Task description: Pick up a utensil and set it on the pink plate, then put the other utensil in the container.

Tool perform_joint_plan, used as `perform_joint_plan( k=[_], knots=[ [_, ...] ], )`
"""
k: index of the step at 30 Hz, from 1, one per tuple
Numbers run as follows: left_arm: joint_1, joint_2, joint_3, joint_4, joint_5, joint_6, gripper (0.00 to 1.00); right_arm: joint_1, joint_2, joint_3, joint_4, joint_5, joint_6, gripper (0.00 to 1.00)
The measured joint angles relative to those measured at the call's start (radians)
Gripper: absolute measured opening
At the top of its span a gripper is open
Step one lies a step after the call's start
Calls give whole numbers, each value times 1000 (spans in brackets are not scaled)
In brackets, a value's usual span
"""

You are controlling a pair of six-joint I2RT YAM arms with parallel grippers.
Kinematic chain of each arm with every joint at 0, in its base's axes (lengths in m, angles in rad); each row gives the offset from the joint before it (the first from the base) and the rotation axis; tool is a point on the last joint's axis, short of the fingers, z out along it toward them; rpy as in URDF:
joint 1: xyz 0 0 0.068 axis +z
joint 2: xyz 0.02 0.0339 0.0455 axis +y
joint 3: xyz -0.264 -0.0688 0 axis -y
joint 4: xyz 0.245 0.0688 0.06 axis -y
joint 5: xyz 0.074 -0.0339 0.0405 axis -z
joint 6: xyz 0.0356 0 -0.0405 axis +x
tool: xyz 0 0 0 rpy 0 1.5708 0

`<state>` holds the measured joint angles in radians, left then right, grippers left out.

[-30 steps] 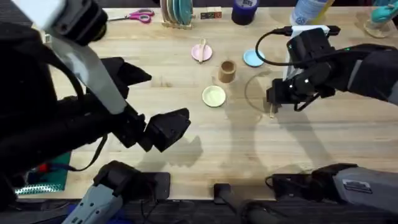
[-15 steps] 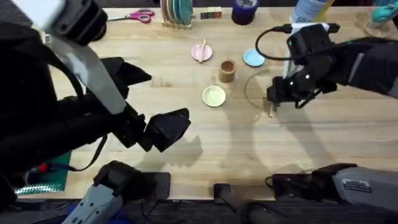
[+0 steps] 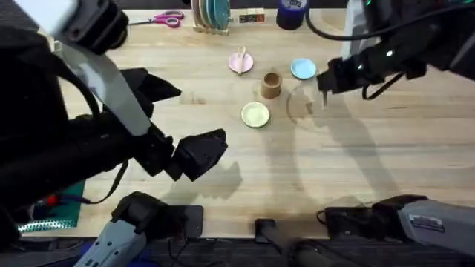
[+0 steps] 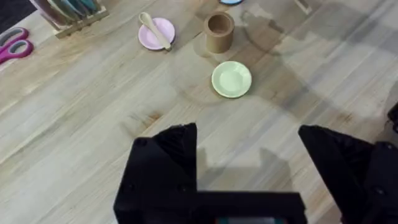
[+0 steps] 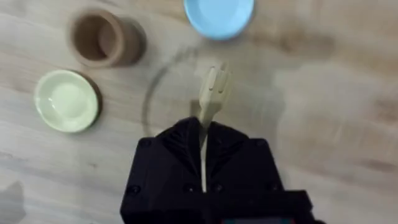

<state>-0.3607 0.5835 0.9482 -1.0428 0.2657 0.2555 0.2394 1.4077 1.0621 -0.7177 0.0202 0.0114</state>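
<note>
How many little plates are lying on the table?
3: the pink plate with the spoon on it, the light blue plate right of the cup, the yellow-green plate nearest the arms. The rack's plates aren't counted.

right gripper [image 3: 324,90] lifted off the table with the fork [image 5: 211,94], moved toward the blue plate [image 3: 302,69]

We observe the spoon [image 3: 241,58] lying on the pink plate [image 3: 246,67]. The right gripper [image 3: 324,92] holds the fork [image 3: 324,101] above the table [image 3: 371,156], near the light blue plate [image 3: 302,69] and container [image 3: 271,85].
</note>
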Motion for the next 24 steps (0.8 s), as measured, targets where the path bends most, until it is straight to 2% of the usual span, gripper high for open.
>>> perform_joint_plan(
  k=[4, 10, 16, 17, 21, 24],
  knots=[
    [0, 0, 0, 0, 0, 0, 996, 0, -60, 17, 52, -31, -132, 31],
    [0, 0, 0, 0, 0, 0, 996, -10, -111, 18, 155, -180, -322, 31],
    [0, 0, 0, 0, 0, 0, 995, -75, -110, 18, 272, -372, -424, 31],
    [0, 0, 0, 0, 0, 0, 995, -103, -110, 18, 303, -452, -465, 31],
    [0, 0, 0, 0, 0, 0, 995, -117, -110, 1, 399, -546, -496, 32],
    [0, 0, 0, 0, 0, 0, 995, -117, -110, -56, 517, -604, -500, 32]
  ],
)
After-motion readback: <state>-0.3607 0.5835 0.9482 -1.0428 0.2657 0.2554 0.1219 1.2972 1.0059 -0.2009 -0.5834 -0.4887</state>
